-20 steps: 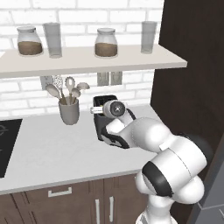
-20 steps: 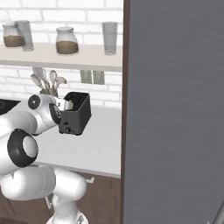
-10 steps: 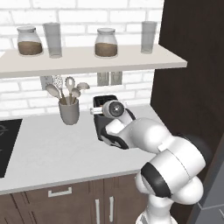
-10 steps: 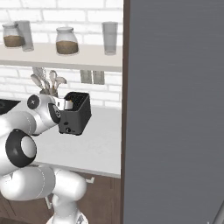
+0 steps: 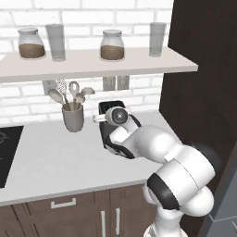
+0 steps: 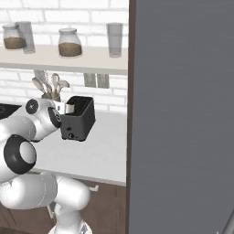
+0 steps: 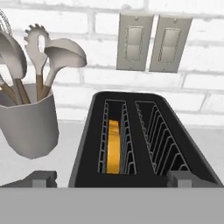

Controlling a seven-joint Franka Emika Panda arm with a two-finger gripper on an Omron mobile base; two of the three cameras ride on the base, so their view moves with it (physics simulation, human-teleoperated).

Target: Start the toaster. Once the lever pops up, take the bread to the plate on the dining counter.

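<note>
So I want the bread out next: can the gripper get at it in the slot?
Probably yes: the open gripper hangs above the toaster, and the bread sits uncovered in one slot, though low.

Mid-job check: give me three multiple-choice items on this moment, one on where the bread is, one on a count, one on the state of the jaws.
1. Where is the bread?
A. In the left slot of the toaster
B. In its right slot
C. On the counter

2. How many jars with brown contents stand on the shelf?
A. One
B. Two
C. Four

3. How do the jaws of the gripper stand?
A. Shut on the bread
B. Shut on nothing
C. Open

Answers: 1 A, the hand view shows the orange crust down in the left slot as that view frames it. 2 B, the left base view shows two. 3 C, the finger tips sit far apart, either side of the toaster.
</note>
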